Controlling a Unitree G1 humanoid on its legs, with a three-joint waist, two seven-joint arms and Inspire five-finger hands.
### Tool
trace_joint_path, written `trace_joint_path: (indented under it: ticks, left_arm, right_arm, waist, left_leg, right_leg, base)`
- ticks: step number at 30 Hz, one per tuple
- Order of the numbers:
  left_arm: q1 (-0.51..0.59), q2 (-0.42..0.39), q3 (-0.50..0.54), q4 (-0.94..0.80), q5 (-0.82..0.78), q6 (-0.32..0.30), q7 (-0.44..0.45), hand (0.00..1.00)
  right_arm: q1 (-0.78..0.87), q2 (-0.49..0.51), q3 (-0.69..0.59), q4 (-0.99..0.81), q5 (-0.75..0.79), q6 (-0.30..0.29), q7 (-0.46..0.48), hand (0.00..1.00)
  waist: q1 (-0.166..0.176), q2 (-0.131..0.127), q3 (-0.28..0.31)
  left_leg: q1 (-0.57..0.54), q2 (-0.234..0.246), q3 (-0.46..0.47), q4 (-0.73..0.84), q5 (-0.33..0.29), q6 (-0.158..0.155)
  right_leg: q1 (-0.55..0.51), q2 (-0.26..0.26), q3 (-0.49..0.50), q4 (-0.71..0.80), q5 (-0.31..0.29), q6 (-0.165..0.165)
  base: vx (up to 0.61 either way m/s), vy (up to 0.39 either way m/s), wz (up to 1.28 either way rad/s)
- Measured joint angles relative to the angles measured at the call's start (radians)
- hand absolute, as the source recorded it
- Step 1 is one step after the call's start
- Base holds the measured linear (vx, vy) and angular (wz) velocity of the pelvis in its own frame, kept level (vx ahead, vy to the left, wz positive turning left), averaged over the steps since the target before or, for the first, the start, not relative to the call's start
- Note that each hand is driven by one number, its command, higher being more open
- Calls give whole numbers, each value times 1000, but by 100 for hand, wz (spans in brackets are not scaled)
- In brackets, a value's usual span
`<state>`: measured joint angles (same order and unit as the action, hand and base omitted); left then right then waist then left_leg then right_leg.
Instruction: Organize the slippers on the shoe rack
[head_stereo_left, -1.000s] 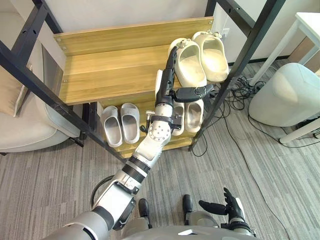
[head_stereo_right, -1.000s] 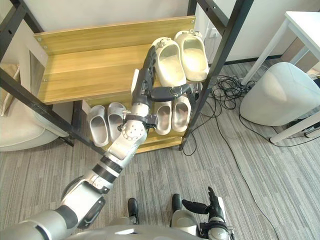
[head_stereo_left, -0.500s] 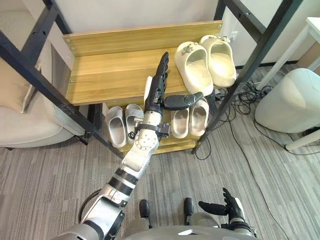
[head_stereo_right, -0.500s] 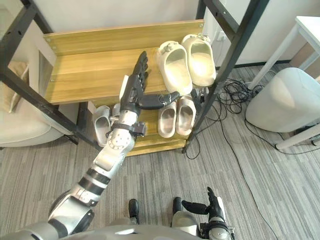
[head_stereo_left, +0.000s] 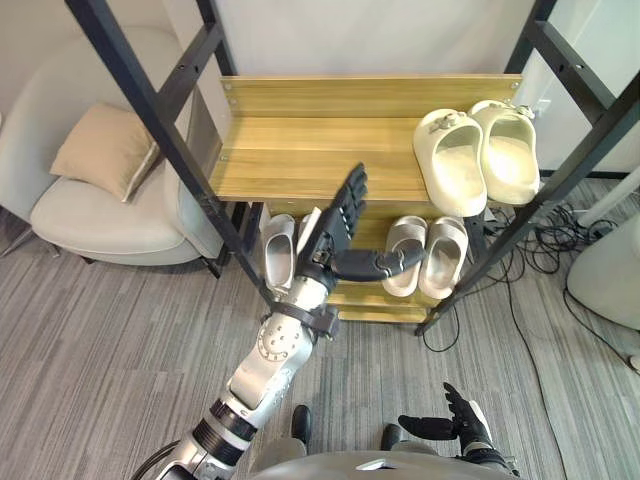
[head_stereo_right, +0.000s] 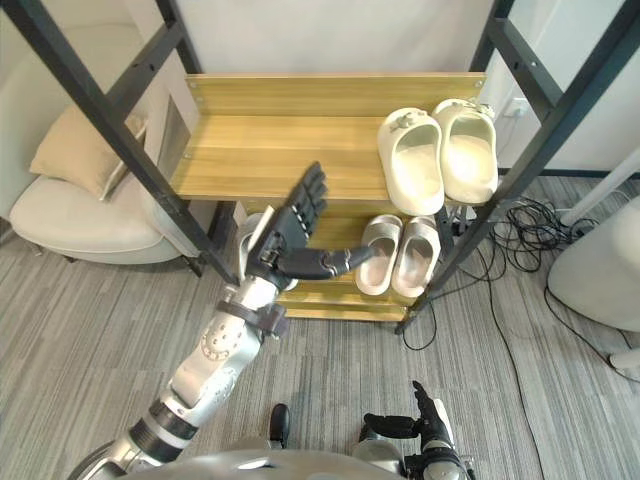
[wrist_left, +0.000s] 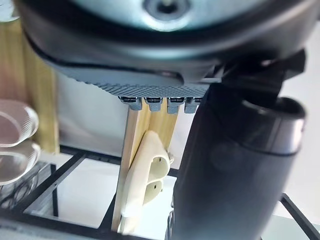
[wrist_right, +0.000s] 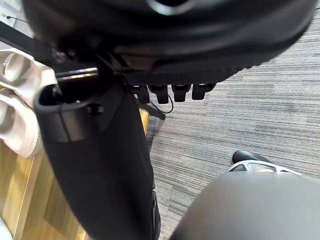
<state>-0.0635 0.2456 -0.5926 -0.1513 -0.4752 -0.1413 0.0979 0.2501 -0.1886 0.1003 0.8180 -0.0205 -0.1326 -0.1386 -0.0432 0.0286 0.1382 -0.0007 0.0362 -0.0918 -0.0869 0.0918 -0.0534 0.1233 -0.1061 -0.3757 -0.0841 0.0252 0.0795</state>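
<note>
A cream pair of slippers (head_stereo_left: 468, 157) lies side by side at the right end of the wooden top shelf (head_stereo_left: 300, 150) of the shoe rack. On the lower shelf rest a beige pair (head_stereo_left: 427, 256) and, further left, a pale grey pair (head_stereo_left: 279, 250) partly hidden behind my left hand. My left hand (head_stereo_left: 335, 222) hovers open in front of the rack, fingers straight, thumb (head_stereo_left: 380, 265) stretched out rightward, touching no slipper. The left wrist view looks past that hand at the cream pair (wrist_left: 145, 185). My right hand (head_stereo_left: 452, 424) hangs open low above the carpet, holding nothing.
Black slanted frame posts (head_stereo_left: 165, 140) cross in front of the rack on both sides. An armchair with a beige cushion (head_stereo_left: 100, 150) stands at the left. Loose cables (head_stereo_left: 545, 255) and a white rounded seat (head_stereo_left: 610, 285) are at the right on the grey carpet.
My left hand has drawn back from beside the cream slippers on the top shelf to the front of the rack. The camera has also shifted. The slippers stay put.
</note>
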Motion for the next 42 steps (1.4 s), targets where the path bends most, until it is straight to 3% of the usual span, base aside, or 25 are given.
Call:
trace_joint_path:
  ticks: [11,17,24,31,42]
  left_arm:
    - [277,74,-140,47,-144,60,-253,100]
    - [321,56,-104,260,-69,66,-274,100]
    - [327,9,109,648,275,65,-187,100]
    - [315,-38,277,787,513,60,-65,100]
    - [277,-99,468,927,545,55,46,100]
  right_arm:
    - [1,-6,3,51,-23,0,17,100]
    - [1,-5,3,71,-27,1,21,100]
    - [1,6,3,90,-27,0,19,100]
    - [-3,16,-1,91,-27,0,18,100]
    - [-29,25,-2,107,-28,1,5,100]
  waist:
    - [20,2,-51]
    - [30,0,-74]
    - [36,-25,-83]
    - [38,-37,-84]
    - [41,-39,-79]
  left_leg:
    - [34,1,-4,0,-7,-3]
    - [39,6,-2,0,-9,-6]
    - [39,14,-2,0,-16,-15]
    - [41,13,5,0,-25,-16]
    - [58,28,57,10,-46,-19]
  right_leg:
    - [36,2,-4,0,-13,-3]
    - [38,6,0,2,-16,-4]
    - [38,17,1,0,-25,-4]
    - [37,17,9,0,-30,-5]
    - [-1,16,67,69,-62,-11]
  base:
    - [4,-2,2]
    - [-7,1,-2]
    - [12,-6,0]
    - [41,0,-2]
    - [8,11,-15]
